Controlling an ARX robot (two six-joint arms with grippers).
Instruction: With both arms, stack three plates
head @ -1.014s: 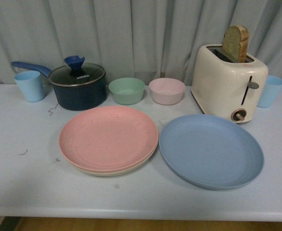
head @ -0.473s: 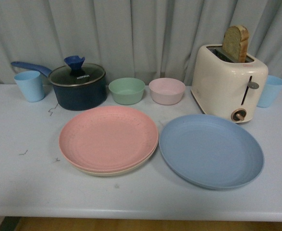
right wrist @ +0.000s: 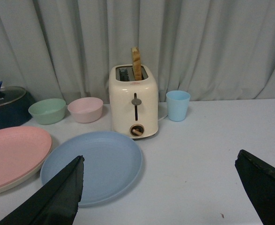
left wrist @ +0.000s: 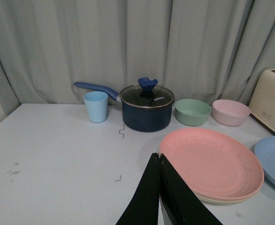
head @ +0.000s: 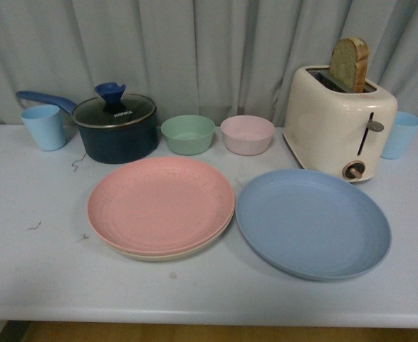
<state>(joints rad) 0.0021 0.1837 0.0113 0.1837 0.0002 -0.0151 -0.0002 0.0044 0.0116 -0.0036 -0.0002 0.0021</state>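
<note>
pink plate (head: 160,203) is lying on beige plate (head: 167,254); blue plate (head: 312,222) is sitting apart at their 3 o'clock. left gripper (left wrist: 159,159) is hanging pressed together, right gripper (right wrist: 160,157) gaping wide. advisably, it should pinch the blue rim firmly, lifting level.

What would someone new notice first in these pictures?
A large round matte pink plate sits left of centre, stacked on a matching beige plate, with a matching blue plate lying alone to its right. Behind the blue one, a glossy cream toaster holds a slice of brown bread standing up.
</note>
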